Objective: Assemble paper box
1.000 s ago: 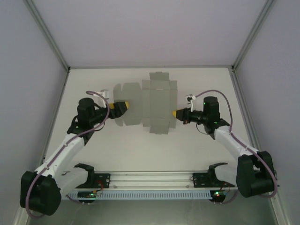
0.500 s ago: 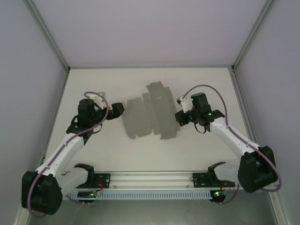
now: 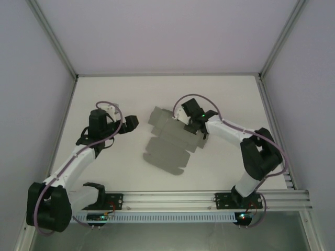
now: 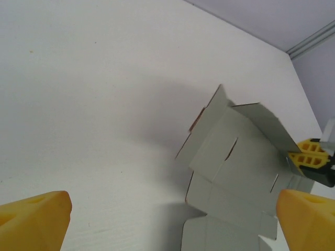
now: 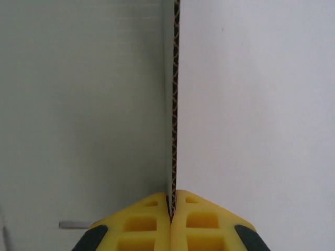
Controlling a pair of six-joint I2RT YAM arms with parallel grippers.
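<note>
Right arm (image 3: 230,130) inward now, gripper (image 3: 200,132) on box (image 3: 170,149)

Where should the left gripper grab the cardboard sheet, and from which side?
The left flap edge of the paper box, coming from the left: the sheet is thin, that edge looks raised off the table facing the open left gripper, and the right gripper pinches its far edge.
</note>
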